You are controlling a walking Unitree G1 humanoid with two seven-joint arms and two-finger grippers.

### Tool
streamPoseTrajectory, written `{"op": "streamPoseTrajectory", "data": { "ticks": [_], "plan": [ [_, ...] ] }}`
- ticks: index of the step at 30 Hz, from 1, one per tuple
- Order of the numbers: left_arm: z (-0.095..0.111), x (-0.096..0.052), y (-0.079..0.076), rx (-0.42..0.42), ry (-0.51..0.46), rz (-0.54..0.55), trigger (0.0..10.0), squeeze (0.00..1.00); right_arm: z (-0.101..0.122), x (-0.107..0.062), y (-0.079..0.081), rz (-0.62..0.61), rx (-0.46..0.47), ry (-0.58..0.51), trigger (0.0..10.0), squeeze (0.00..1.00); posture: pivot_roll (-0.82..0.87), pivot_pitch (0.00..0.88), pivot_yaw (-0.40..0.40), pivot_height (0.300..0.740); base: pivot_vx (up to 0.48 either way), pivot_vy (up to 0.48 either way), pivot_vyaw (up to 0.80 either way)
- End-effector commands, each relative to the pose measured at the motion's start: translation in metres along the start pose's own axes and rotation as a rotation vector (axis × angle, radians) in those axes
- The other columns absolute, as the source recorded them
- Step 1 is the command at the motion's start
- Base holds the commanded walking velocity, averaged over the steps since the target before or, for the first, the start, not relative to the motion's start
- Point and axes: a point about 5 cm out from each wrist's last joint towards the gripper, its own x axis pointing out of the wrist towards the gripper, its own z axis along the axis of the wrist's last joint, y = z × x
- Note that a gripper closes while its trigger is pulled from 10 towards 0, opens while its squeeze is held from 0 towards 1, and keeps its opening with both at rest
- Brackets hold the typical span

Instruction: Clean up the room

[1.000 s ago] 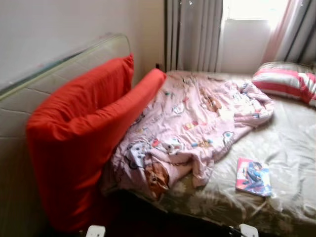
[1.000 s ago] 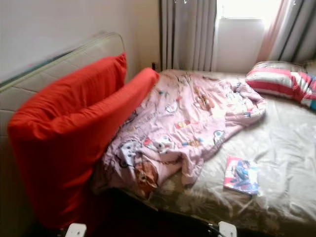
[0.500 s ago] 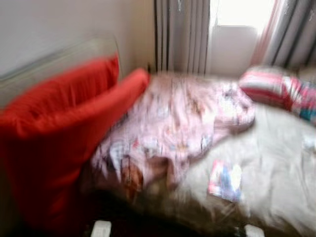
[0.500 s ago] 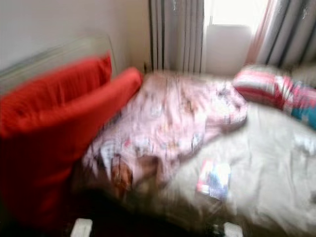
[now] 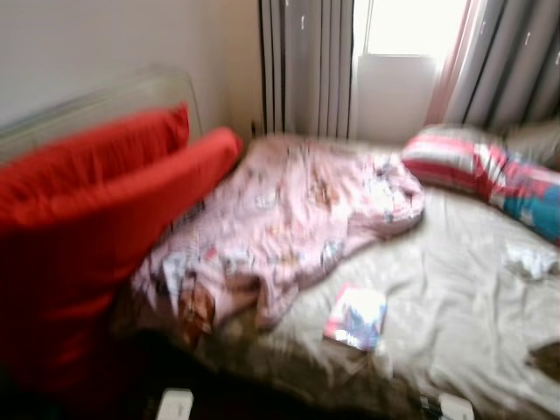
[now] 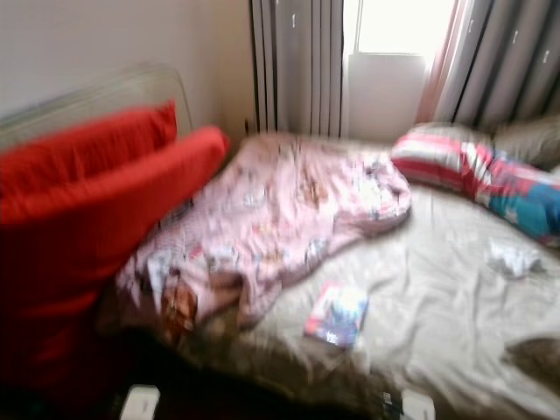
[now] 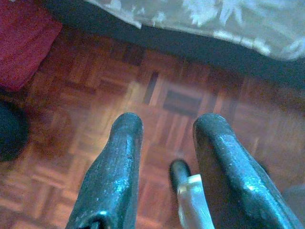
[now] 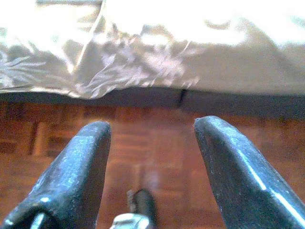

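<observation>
A bed (image 5: 455, 297) with a beige patterned sheet lies before me, blurred by motion. On it a crumpled pink cartoon blanket (image 5: 289, 219) spreads from the left side. A small colourful book (image 5: 356, 317) lies near the front edge. A crumpled white paper (image 5: 528, 259) rests at the right. A large folded red cushion leans at the left against a padded headboard (image 5: 96, 101). My left gripper (image 7: 164, 129) hangs open over the wooden floor (image 7: 95, 95) beside the bed. My right gripper (image 8: 151, 126) is open too, low by the bed's edge (image 8: 143, 76).
A striped red and white pillow (image 5: 451, 157) and a blue and red pillow (image 5: 529, 192) lie at the far right of the bed. Grey curtains (image 5: 306, 66) and a bright window (image 5: 411, 26) stand behind. A dark item (image 5: 547, 359) sits at the sheet's right edge.
The camera has swung to the right, so the whole scene shifted left. More of the bed's right side, the blue pillow and the white paper came into view.
</observation>
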Motion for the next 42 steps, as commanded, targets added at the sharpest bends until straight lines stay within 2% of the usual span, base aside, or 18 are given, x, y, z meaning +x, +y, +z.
{"op": "streamPoseTrajectory", "data": {
  "ticks": [1,3,5,6,7,9,10,12,17,18,19,21,26,27,32,35,37,42],
  "plan": [
    [0.01,0.001,0.011,-0.016,-0.044,0.034,10.0,0.0,0.0,0.001,0.006,0.006,0.008,-0.022,10.0,0.0,-0.05,0.007,0.009,0.74,0.0,0.0,0.0],
    [0.037,0.004,0.016,-0.026,-0.152,0.051,10.0,0.0,0.008,0.0,0.006,0.013,-0.065,-0.09,10.0,0.0,-0.06,0.005,0.009,0.74,0.0,0.0,0.0],
    [0.053,0.005,0.019,-0.037,-0.218,0.056,10.0,0.0,0.011,0.0,0.007,0.023,-0.083,-0.126,10.0,0.0,-0.06,0.005,0.009,0.74,0.0,0.0,0.0],
    [0.061,0.006,0.02,-0.044,-0.248,0.056,10.0,0.0,0.013,0.0,0.008,0.027,-0.086,-0.142,10.0,0.0,-0.06,0.001,0.008,0.74,0.0,0.0,0.0],
    [0.081,0.006,0.021,-0.05,-0.335,0.05,10.0,0.0,0.015,-0.001,0.008,0.036,-0.081,-0.169,10.0,0.0,-0.07,0.0,0.007,0.74,0.0,0.0,0.0],
    [0.098,0.005,0.02,-0.05,-0.413,0.041,10.0,0.0,0.016,-0.001,0.009,0.042,-0.073,-0.188,10.0,0.0,-0.07,0.0,0.007,0.74,0.0,0.0,0.0],
    [0.114,0.003,0.017,-0.04,-0.493,0.029,10.0,0.0,0.017,-0.002,0.009,0.045,-0.073,-0.204,10.0,0.0,-0.07,0.0,0.007,0.74,0.0,0.0,0.0],
    [0.132,-0.001,0.012,-0.019,-0.592,0.014,10.0,0.0,0.019,-0.002,0.009,0.047,-0.071,-0.23,10.0,0.0,-0.07,0.0,0.007,0.74,0.0,0.0,0.0],
    [0.132,-0.004,0.003,-0.015,-0.648,-0.001,10.0,0.0,0.021,-0.004,0.008,0.034,-0.082,-0.267,10.0,0.0,-0.08,0.0,0.009,0.74,0.0,0.0,0.0],
    [0.129,-0.004,0.0,-0.014,-0.65,-0.008,10.0,0.0,0.073,-0.001,0.033,0.082,-0.128,-0.479,10.0,0.0,-0.08,0.0,0.009,0.74,0.0,0.0,0.0],
    [0.126,-0.004,-0.003,-0.008,-0.645,-0.017,10.0,0.0,0.095,-0.002,0.044,0.096,-0.136,-0.565,10.0,0.0,-0.08,0.0,0.008,0.74,0.0,0.0,0.0],
    [0.122,-0.004,-0.006,-0.001,-0.637,-0.027,10.0,0.0,0.112,-0.004,0.051,0.103,-0.136,-0.627,10.0,0.0,-0.08,0.0,0.008,0.74,0.0,0.0,0.0],
    [0.115,-0.004,-0.011,-0.005,-0.628,-0.033,10.0,0.0,0.117,-0.007,0.047,0.085,-0.145,-0.674,10.0,0.0,-0.09,0.0,0.007,0.74,0.0,0.0,0.0],
    [0.116,-0.004,-0.013,-0.004,-0.638,-0.039,10.0,0.0,0.123,-0.009,0.046,0.08,-0.132,-0.711,10.0,0.0,-0.09,0.0,0.006,0.74,0.0,0.0,0.0],
    [0.119,-0.005,-0.015,-0.019,-0.654,-0.036,10.0,0.0,0.13,-0.011,0.045,0.082,-0.144,-0.738,10.0,0.0,-0.09,0.0,0.0,0.74,0.0,0.0,0.0],
    [0.117,-0.005,-0.016,-0.028,-0.649,-0.03,10.0,0.0,0.122,-0.008,0.042,0.081,-0.152,-0.686,10.0,0.0,-0.09,0.0,-0.001,0.74,0.0,0.0,0.0],
    [0.113,-0.004,-0.016,-0.031,-0.629,-0.03,10.0,0.0,0.108,-0.006,0.041,0.079,-0.154,-0.636,10.0,0.0,-0.09,0.0,0.003,0.74,0.0,0.0,0.0],
    [0.11,-0.002,-0.013,-0.031,-0.602,-0.021,10.0,0.0,0.099,-0.005,0.043,0.062,-0.144,-0.611,10.0,0.0,-0.09,0.0,0.013,0.74,0.0,0.0,0.0]
  ]
}}
